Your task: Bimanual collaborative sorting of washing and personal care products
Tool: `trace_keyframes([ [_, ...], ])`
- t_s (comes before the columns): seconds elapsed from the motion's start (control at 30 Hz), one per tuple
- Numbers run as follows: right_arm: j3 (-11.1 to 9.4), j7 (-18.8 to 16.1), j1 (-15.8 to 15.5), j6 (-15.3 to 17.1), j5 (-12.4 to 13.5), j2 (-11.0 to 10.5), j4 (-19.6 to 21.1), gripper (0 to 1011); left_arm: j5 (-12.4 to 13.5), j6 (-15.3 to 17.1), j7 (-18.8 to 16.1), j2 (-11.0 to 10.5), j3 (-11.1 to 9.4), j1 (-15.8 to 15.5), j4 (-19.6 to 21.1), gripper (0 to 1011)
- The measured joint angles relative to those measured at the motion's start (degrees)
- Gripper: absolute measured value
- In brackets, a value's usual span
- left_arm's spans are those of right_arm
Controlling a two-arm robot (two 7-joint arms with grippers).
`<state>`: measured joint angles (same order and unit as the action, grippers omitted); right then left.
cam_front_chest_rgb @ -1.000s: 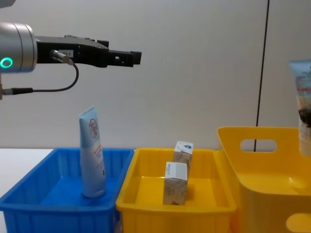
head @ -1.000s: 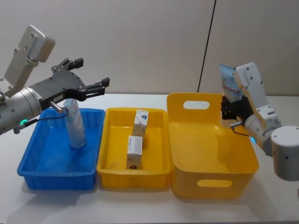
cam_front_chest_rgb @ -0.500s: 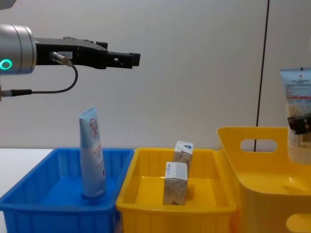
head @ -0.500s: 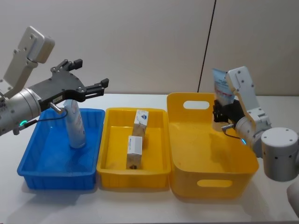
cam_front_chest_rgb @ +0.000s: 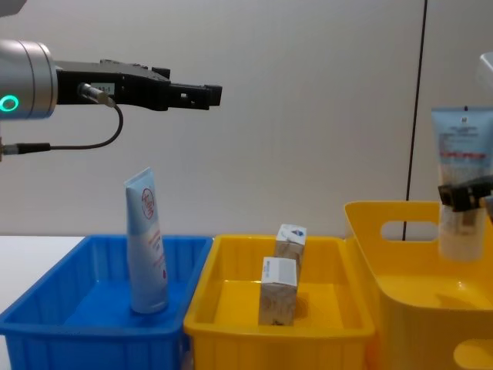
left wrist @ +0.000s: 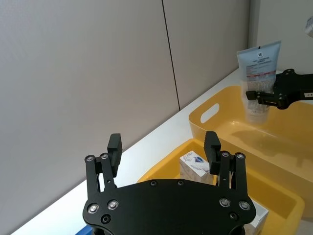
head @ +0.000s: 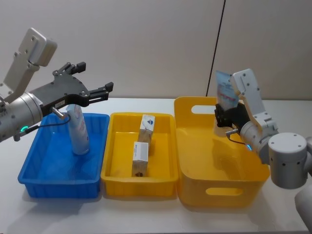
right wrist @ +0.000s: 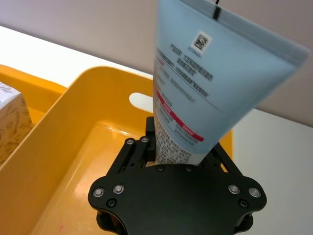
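**Item in hand:** tall pale blue-white squeeze tube with red band and grey print (head: pixel 224 89). Upright, crimped end up. My right jaws are clenched on its lower body, and it hangs above the far part of the tub beneath them, not touching it.

**Item placed:** second pale blue squeeze tube with red logo (head: pixel 78 129). It stands directly below my left jaws, which are spread wide, hold nothing and are parked high.

**Items placed:** two small beige mottled cartons with white, blue-marked tops (head: pixel 147 127) (head: pixel 140 158). Both lie low, between my two sets of jaws.

**Containers**
- Blue plastic bin (head: pixel 29 168): one tube.
- Shallow yellow plastic bin (head: pixel 139 187): both cartons.
- Deep yellow plastic tub with handle slots (head: pixel 224 190): I see nothing lying in it.
- All three sit side by side on the white worktop (head: pixel 58 214).

**Progress, as I judge it:** three products sorted. The held tube has yet to be set down in the deep yellow tub.
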<state>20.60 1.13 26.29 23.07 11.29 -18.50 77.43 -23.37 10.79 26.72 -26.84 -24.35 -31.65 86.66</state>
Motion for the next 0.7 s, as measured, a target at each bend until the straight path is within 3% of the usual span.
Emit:
trace_keyframes([
  [0.37, 0.1, -0.4, 0.1, -0.2, 0.0, 0.3, -0.2, 670, 0.0, 0.0, 0.0, 0.0, 0.0, 0.0, 0.0, 1001],
  [0.7, 0.1, -0.5, 0.1, -0.3, 0.1, 0.4, -0.2, 934, 0.0, 0.0, 0.0, 0.0, 0.0, 0.0, 0.0, 1001],
])
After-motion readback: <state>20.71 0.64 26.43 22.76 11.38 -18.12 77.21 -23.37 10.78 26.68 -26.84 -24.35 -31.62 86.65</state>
